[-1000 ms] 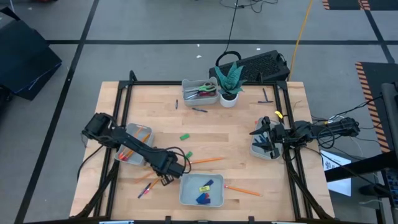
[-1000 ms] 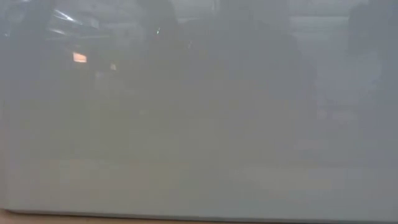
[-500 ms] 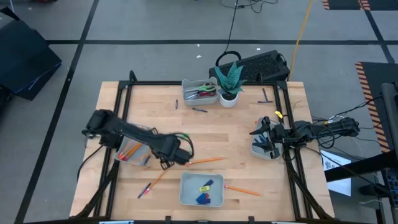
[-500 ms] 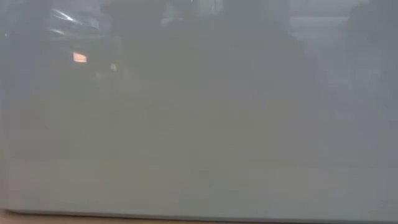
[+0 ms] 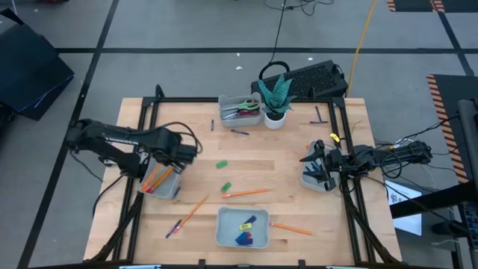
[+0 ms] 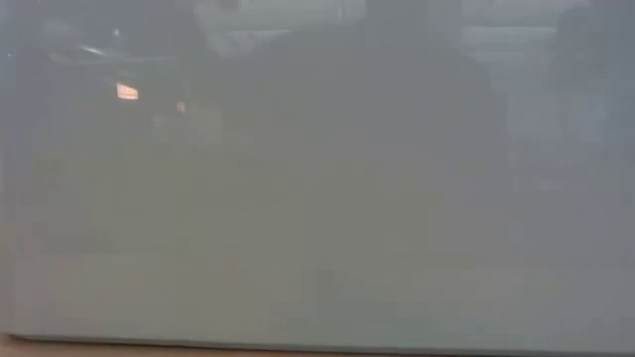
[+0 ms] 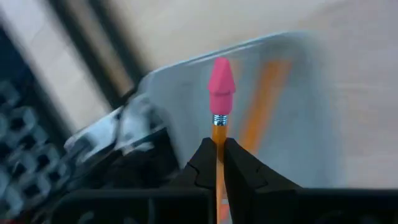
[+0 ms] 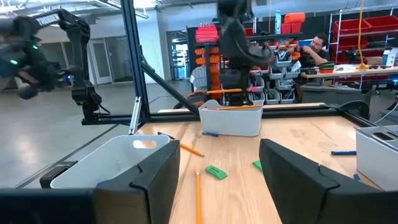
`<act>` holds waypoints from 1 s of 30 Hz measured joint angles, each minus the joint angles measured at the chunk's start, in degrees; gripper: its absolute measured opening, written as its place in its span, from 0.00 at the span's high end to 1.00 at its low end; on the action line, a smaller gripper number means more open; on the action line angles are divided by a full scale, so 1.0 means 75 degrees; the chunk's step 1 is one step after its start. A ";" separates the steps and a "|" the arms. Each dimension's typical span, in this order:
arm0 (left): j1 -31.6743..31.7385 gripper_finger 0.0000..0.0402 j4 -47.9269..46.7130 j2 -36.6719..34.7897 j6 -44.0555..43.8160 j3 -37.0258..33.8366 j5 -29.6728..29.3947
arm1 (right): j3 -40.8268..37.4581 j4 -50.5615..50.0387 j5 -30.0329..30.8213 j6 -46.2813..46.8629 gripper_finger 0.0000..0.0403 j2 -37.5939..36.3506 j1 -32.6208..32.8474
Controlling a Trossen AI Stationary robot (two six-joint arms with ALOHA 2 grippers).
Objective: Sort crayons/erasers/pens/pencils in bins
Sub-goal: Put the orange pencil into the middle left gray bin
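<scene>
My left gripper (image 5: 184,153) is over the left bin (image 5: 160,181) and is shut on an orange pencil with a pink eraser cap (image 7: 221,82). That bin holds more orange pencils (image 7: 261,102). From the right wrist view the held pencil (image 8: 225,91) lies level above the bin (image 8: 230,119). My right gripper (image 8: 217,186) is open with nothing between its fingers and waits over the right bin (image 5: 317,178). Loose pencils (image 5: 246,193) (image 5: 188,215) (image 5: 293,229), green erasers (image 5: 221,164) (image 5: 225,187) and pens (image 5: 239,131) lie flat on the table. My left gripper pinches the pencil's orange shaft (image 7: 217,135) between its two fingers, just behind the metal band at the eraser end. The fingers come from above and lie across the pencil. The pencil is lifted clear and held about level above the left bin.
The near bin (image 5: 241,228) holds yellow and blue erasers. The far bin (image 5: 239,110) holds scissors, beside a white plant pot (image 5: 275,118). A black frame (image 5: 146,127) borders the table. The low view shows only a grey blur.
My left gripper has risen from the table near the front bin and gone toward the far left, carrying the pencil to a spot above the left bin. The right arm has kept still.
</scene>
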 joint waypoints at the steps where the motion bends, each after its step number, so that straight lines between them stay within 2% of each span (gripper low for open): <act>1: 0.0125 0.97 -0.0002 -0.0097 -0.0082 -0.0241 0.0003 | 0.0000 0.0000 0.0003 0.0000 0.47 0.0000 0.0000; 5: 0.0566 0.96 0.0083 -0.0126 -0.0040 -0.1047 0.0331 | 0.0000 0.0006 0.0003 0.0000 0.47 -0.0003 0.0000; 10: 0.0901 0.97 0.0670 -0.0048 0.0315 -0.1631 0.0355 | 0.0002 0.0003 0.0000 -0.0001 0.47 -0.0003 -0.0001; 16: 0.0919 0.95 0.1359 -0.0065 0.0852 -0.1711 0.0448 | 0.0001 0.0004 0.0001 -0.0002 0.47 -0.0003 -0.0001; 22: 0.0617 0.97 0.1951 -0.0065 0.1247 -0.1708 0.1159 | 0.0000 0.0006 0.0002 0.0000 0.47 -0.0003 -0.0002; 25: 0.0444 0.95 0.2164 -0.0068 0.1506 -0.1708 0.1473 | 0.0000 0.0003 0.0003 -0.0003 0.47 -0.0003 0.0000; 30: 0.0422 0.91 0.2237 -0.0068 0.1630 -0.1702 0.1473 | 0.0000 0.0005 0.0003 0.0000 0.47 -0.0003 0.0000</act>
